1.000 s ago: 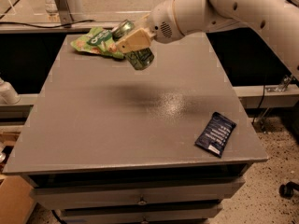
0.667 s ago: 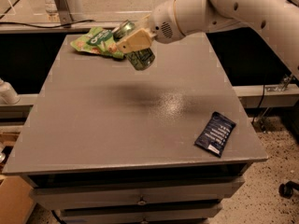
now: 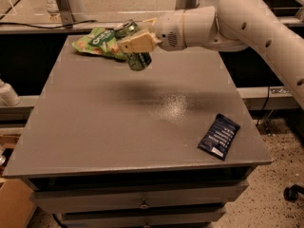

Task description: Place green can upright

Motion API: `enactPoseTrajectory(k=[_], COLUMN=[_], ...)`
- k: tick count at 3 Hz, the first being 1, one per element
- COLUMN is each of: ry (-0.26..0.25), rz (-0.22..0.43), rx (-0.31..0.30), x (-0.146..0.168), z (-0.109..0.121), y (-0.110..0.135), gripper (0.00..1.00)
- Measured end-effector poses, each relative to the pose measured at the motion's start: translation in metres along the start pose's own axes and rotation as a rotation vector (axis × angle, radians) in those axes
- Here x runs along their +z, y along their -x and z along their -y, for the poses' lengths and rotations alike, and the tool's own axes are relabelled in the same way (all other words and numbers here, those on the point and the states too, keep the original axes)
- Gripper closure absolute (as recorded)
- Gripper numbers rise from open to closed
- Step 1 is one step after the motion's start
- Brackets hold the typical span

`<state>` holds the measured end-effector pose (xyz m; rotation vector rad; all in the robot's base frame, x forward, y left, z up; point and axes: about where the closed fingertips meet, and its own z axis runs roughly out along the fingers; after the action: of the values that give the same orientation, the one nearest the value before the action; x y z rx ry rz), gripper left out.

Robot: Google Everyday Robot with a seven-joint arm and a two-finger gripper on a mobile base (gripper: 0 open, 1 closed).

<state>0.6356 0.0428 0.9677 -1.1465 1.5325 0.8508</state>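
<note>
The green can (image 3: 137, 58) hangs tilted in the air above the far part of the grey table (image 3: 95, 127), its silver top up and to the left. My gripper (image 3: 133, 44) is shut on the green can, with a beige finger (image 3: 135, 42) across its upper body. The white arm reaches in from the upper right. Part of the can is hidden by the fingers.
A crinkled green snack bag (image 3: 97, 42) lies at the table's far left, just behind the can. A dark blue packet (image 3: 219, 136) lies near the front right corner. Drawers sit below the table's front edge. A cardboard box (image 3: 12, 205) stands at the lower left.
</note>
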Motion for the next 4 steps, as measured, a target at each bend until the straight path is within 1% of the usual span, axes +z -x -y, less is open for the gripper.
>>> enactPoseTrajectory(k=[1,2,3,4], ry=[0.054,0.114,0.177,0.211], rz=[0.113,0.182,0.192,0.195], rx=[-0.003,0.008,0.01,0.007], x=[0.005,0.016,0.034,0.05], z=[0.006,0.004,-0.005,-0.011], y=[-0.005,-0.017,-0.032,-0.043], gripper=[1.0,1.0,1.0,1.0])
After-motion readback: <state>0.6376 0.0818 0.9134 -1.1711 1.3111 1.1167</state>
